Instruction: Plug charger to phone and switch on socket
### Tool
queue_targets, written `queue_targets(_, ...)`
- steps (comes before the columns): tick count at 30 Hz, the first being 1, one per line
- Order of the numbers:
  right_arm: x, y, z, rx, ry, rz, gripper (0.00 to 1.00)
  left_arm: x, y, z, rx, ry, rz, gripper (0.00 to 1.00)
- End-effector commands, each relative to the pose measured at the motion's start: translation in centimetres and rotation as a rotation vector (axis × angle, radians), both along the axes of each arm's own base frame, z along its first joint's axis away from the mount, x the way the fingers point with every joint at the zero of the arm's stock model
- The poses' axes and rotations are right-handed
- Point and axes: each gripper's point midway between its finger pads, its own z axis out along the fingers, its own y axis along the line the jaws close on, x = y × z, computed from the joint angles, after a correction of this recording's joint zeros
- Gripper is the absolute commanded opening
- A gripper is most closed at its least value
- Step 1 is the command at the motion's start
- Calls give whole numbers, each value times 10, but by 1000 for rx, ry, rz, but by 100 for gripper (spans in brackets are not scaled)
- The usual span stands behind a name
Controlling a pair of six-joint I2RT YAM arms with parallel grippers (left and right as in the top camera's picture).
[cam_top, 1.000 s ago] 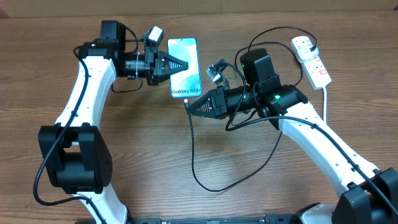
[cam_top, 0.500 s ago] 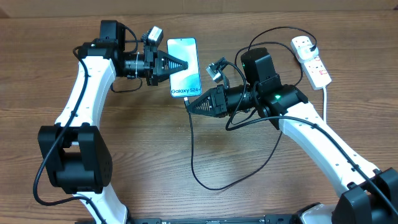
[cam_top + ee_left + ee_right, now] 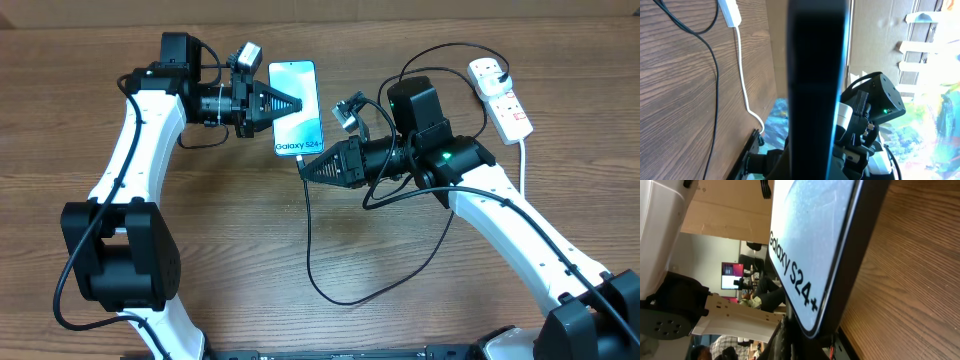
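Overhead: the left gripper (image 3: 297,105) reaches in from the left, its jaws together and clamped on the left edge of the phone (image 3: 305,132). The phone sits screen up over the table (image 3: 240,250), toward the far middle, with its lettered end nearest the right arm. The right gripper (image 3: 304,171) points at that lower end with its jaws drawn together. The charger (image 3: 308,240) leaves its tip, so it seems pinched on the connector end, though the connector itself is too small to make out. The cable loops toward the near edge, swings right and climbs to the socket (image 3: 505,100) at far right, well apart from the phone.

Left wrist: the phone (image 3: 815,75) is seen edge-on as a dark slab filling the centre, consistent with a clamp. The fingers are not distinct. The black charger (image 3: 716,100) and a white cord (image 3: 742,75) lie on the wood behind it.

Right wrist: the phone (image 3: 815,240) is very close, its lettering is legible and its lower corner is just above dark gripper parts. Contact between tip and port cannot be told.
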Motion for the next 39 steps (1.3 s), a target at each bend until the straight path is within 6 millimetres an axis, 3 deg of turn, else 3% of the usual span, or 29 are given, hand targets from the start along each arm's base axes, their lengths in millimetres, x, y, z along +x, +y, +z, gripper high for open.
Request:
queue_targets(1,4,-2,7,8,-24,-15,4,0,2,9,-50,0,-9,4)
queue_targets(39,9,-3,4,-8,-38,-38,4,0,2,10,-54,1,-10,4)
